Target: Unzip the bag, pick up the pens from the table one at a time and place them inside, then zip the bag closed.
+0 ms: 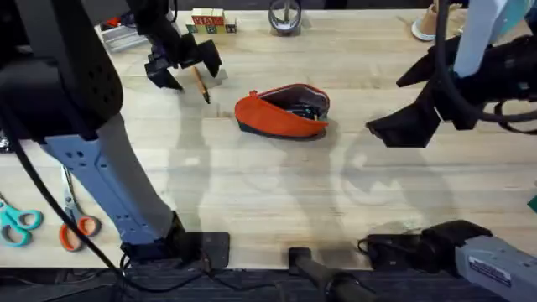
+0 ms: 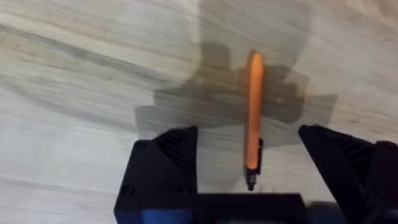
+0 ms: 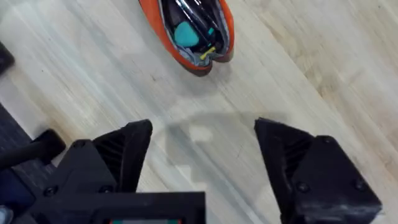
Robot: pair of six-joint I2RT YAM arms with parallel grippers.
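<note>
orange pen [image 2: 253, 112] between open left gripper [image 2: 249, 163] fingers; bag [image 1: 281, 111] unzipped.

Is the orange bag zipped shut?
No, the bag gapes open, with items visible against its dark lining.

Two pairs of scissors [image 1: 18, 223], one teal-handled and one orange-handled [image 1: 78, 229], lie at the near left. Wooden letter blocks [image 1: 208, 22] sit at the far edge.
</note>
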